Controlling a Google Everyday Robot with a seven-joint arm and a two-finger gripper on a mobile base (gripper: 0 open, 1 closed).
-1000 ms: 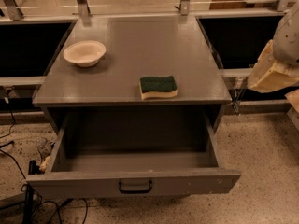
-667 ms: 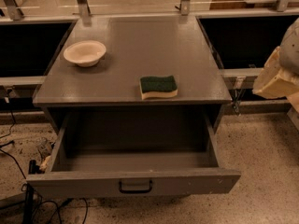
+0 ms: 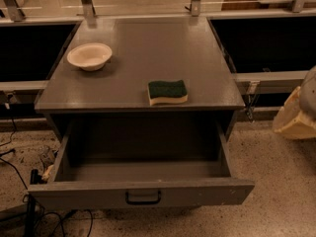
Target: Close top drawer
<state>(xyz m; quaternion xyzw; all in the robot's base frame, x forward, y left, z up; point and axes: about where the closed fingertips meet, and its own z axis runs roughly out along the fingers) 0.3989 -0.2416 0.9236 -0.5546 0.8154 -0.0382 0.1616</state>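
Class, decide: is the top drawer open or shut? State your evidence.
Open. The top drawer is pulled well out from the cabinet, with its inside showing. The gripper is at the right edge of the view, apart from the drawer.

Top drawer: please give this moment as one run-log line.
top drawer: pulled out, open | handle: untouched | claw: at right frame edge, apart from drawer | cabinet top: bowl, sponge | closing: not yet begun

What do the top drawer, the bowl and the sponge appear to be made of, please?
Top drawer: likely grey-painted wood, matte, thick board edges. Bowl: cream, smooth, perhaps plastic or ceramic. Sponge: yellow foam under a dark green scouring layer. The gripper sits at the right edge, away from the drawer.
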